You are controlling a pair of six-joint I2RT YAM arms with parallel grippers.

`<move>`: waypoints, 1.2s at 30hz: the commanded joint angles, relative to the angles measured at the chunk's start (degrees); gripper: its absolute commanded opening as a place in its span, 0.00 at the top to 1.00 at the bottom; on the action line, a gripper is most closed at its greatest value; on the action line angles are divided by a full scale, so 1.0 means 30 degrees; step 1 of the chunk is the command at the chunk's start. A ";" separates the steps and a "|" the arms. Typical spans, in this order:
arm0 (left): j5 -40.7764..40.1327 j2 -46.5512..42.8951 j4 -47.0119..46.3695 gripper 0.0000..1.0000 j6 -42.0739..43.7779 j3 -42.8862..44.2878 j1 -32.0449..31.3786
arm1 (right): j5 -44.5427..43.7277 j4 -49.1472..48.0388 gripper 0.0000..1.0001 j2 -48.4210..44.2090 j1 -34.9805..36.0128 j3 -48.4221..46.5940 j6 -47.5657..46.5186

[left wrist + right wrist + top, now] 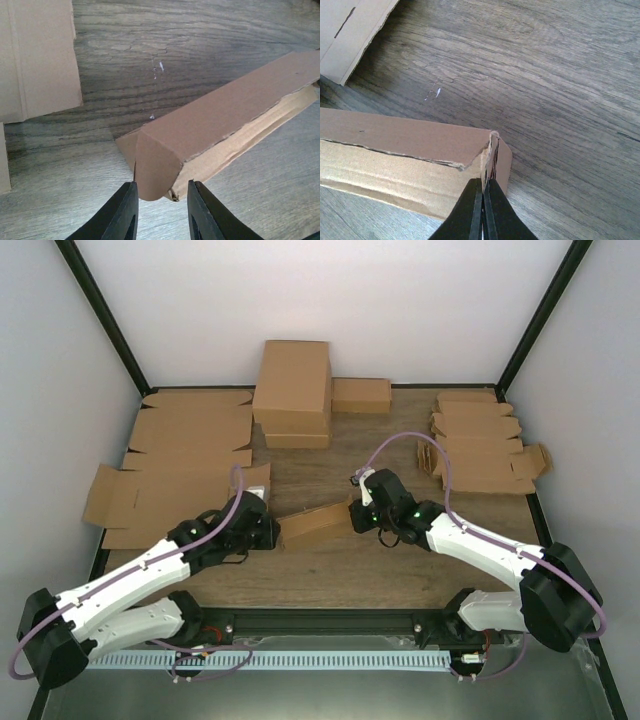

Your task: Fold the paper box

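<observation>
While flanked at both ends, the small brown cardboard paper box (315, 523) is held half-folded above the grey wooden bench (340, 570).
The left tool (161, 212), fingers apart, straddles its rounded left end, probably to steady it; the right tool (483, 210) is pinched onto the right end flap, seemingly keeping that fold.

Small brown cardboard paper box (215, 120): matt, smooth faces; rough, fibrous torn edge just ahead of left pincer (160, 192). Black plastic fingers (122, 215): smooth, faint sheen. Grey-brown wood-grain tabletop (200, 40) beyond pincer: matt, streaked.
</observation>
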State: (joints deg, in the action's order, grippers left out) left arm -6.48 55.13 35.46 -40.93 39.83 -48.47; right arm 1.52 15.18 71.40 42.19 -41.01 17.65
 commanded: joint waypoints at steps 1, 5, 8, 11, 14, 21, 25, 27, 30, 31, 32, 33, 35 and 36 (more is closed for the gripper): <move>-0.0506 0.0582 -0.1116 0.70 -0.0010 -0.0386 -0.0009 | 0.0285 0.0916 0.99 0.0208 0.0144 -0.0262 0.0091; -0.0853 0.0922 -0.1087 0.72 0.0091 -0.0323 -0.0016 | 0.0383 0.0888 0.99 0.0221 0.0143 -0.0274 0.0120; -0.1054 0.1092 -0.1048 0.79 0.0169 -0.0196 -0.0016 | 0.0473 0.0856 0.98 0.0181 0.0144 -0.0293 0.0143; -0.1274 0.1388 -0.0828 0.90 0.0235 0.0308 0.0002 | 0.0484 0.0840 0.96 0.0135 0.0129 -0.0331 0.0178; -0.1292 0.1744 -0.0472 0.96 0.0224 0.0883 -0.0015 | 0.0502 0.0794 0.85 0.0064 0.0144 -0.0367 0.0139; -0.0667 0.2325 0.0191 0.96 0.0224 0.1565 -0.0015 | 0.0398 0.0334 0.69 0.0181 0.0144 -0.0040 0.0036; -0.0102 0.2548 0.0561 0.96 0.0224 0.1900 -0.0016 | 0.0622 -0.0144 0.69 0.0305 0.0142 0.0323 0.0060; 0.0167 0.2730 0.0840 0.96 0.0224 0.2193 -0.0012 | 0.0735 -0.0424 0.69 0.0355 0.0144 0.0579 0.0048; 0.0661 0.3040 0.1305 0.96 0.0188 0.2746 0.0037 | 0.0797 -0.0800 0.68 0.0373 0.0144 0.0901 0.0068; 0.0856 0.3119 0.1403 0.96 0.0147 0.2875 0.0082 | 0.0806 -0.0862 0.68 0.0375 0.0144 0.1008 0.0086; 0.1030 0.3220 0.1507 0.96 0.0101 0.3053 0.0146 | 0.0804 -0.0935 0.68 0.0401 0.0144 0.1040 0.0111; 0.1199 0.3306 0.1604 0.96 0.0044 0.3210 0.0133 | 0.0811 -0.0952 0.68 0.0423 0.0144 0.1077 0.0096; 0.1522 0.3354 0.1605 0.96 -0.0131 0.3408 0.0221 | 0.0865 -0.1048 0.68 0.0408 0.0144 0.1133 0.0113; 0.1656 0.3360 0.1598 0.96 -0.0194 0.3467 0.0241 | 0.0895 -0.1101 0.69 0.0402 0.0144 0.1167 0.0121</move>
State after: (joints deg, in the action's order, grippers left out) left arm -5.04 64.93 40.49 -40.51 47.81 -48.03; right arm 3.20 11.97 71.79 42.19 -38.37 17.87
